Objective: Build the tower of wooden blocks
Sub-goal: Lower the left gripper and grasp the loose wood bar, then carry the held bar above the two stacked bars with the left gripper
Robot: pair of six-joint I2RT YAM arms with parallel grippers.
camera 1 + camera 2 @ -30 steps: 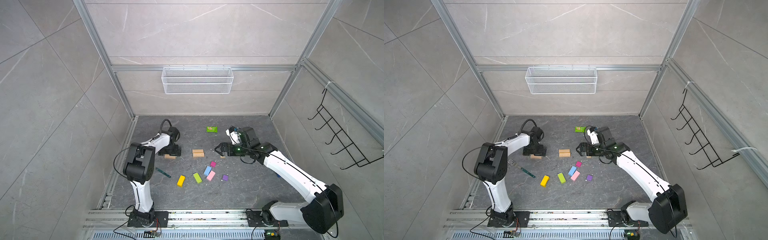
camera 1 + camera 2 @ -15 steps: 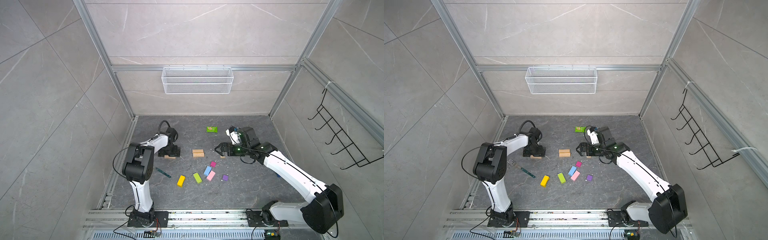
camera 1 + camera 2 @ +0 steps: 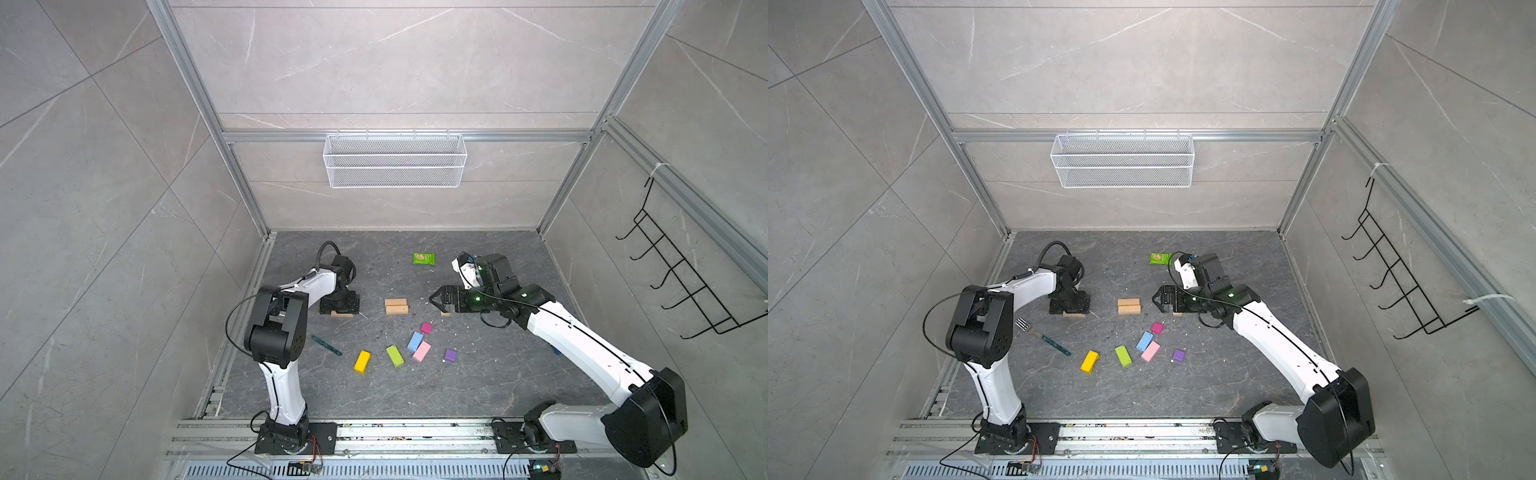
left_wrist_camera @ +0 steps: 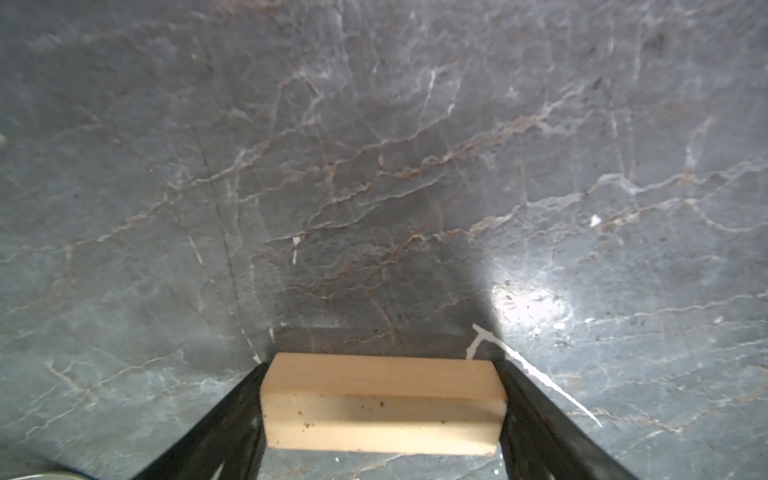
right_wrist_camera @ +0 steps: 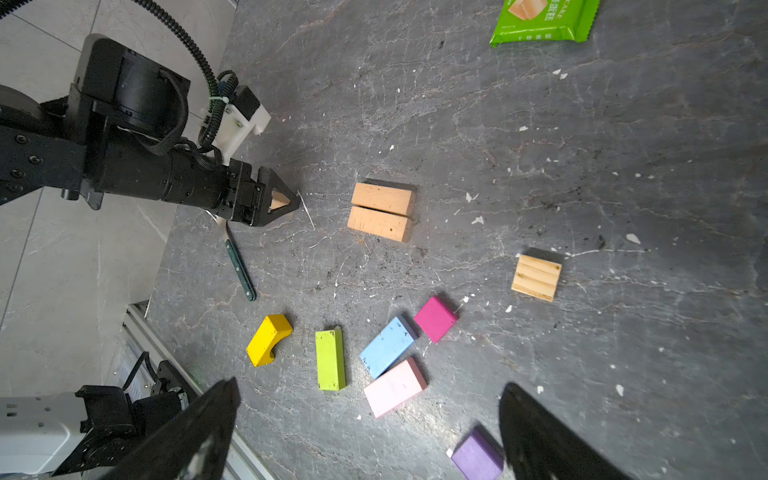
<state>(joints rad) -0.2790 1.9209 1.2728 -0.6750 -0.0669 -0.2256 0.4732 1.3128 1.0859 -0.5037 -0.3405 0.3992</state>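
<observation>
Bright, even light is falling from above. Glare is shining on the floor in the left wrist view; its edges are blurring.

Your tan bar: bare matt wood. Your floor: smooth veined stone. The green packet you see: glossy plastic.

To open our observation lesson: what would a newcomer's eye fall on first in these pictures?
Probably the bright blocks, strewn about the middle of the dark floor. Just beyond them two tan bars lie side by side. To their left, the left tool grips a third bar by its ends.
</observation>
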